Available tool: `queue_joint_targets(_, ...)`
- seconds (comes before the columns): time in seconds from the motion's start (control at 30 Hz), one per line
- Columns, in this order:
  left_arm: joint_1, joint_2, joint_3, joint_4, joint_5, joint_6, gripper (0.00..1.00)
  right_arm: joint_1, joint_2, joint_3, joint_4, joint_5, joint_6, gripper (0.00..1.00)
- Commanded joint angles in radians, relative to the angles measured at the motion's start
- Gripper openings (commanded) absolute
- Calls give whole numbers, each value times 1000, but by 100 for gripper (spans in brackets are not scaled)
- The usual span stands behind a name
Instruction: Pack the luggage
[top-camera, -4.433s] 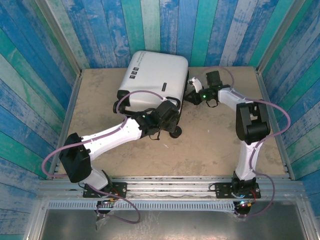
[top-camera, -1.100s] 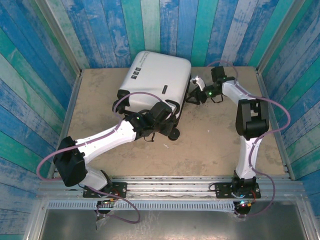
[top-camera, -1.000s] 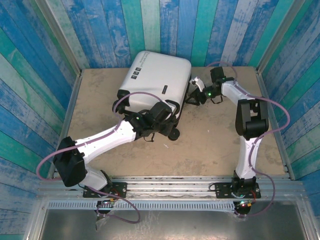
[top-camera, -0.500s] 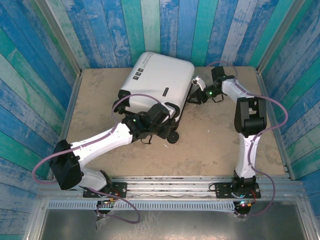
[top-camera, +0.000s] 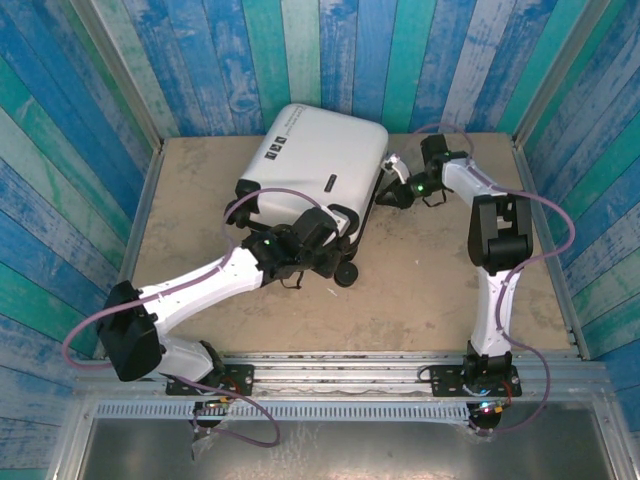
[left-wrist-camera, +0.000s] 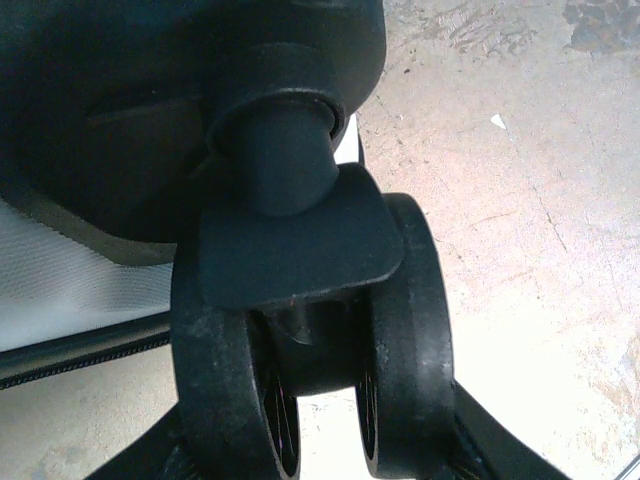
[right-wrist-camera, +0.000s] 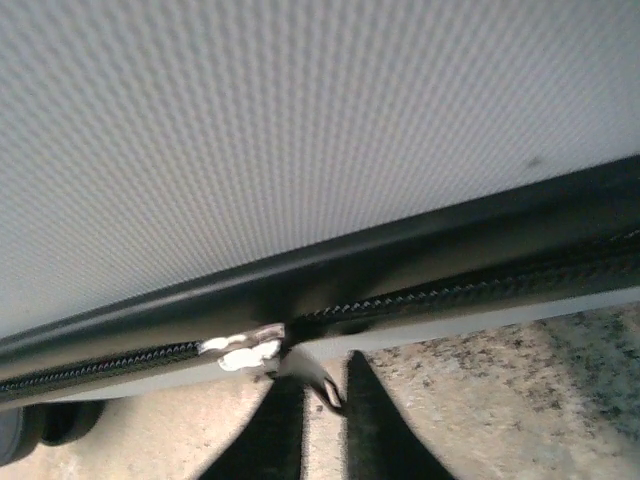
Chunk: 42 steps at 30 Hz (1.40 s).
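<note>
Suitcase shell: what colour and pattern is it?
Silvery white suitcase shell, finely dotted; clearest in right wrist view.

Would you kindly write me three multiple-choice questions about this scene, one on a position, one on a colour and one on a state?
1. Where is the left gripper?
A. at a wheel of the suitcase
B. against the blue wall
C. on bare table, far from everything

2. What colour is the suitcase shell?
A. red
B. white
C. green

3. The suitcase is:
A. lying closed
B. lying wide open
C. standing upright on its wheels

Answers: 1 A, the left wrist camera looks straight at the wheel; 2 B, the top view shows a white shell; 3 A, its lid is down and it lies flat on the table.
</note>
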Motion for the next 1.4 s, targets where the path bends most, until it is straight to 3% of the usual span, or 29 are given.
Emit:
queue_joint_targets(0.0,-57,-116,-6,22,168,105,0,46,-57,-23,63,13,43,2)
queue_joint_targets(0.33,-67,-108,-9,5,151,115,0,11,-196,-168,285,191,268,0)
queue_joint_targets(0.63,-81,-112,-6,-9,146,137,0,-43,-216,-208,417,288,409,0)
queue_joint_targets(0.93,-199,-116,-35,-13,113,296,0,-100,-123,-83,436,378,509,0)
queue_joint_targets(1.17,-249,-222,-144,74,232,435,0,-151,14,114,319,354,469,0)
queue_joint_targets(1.37,-263,-288,-195,75,267,505,0,-163,83,217,264,370,405,0)
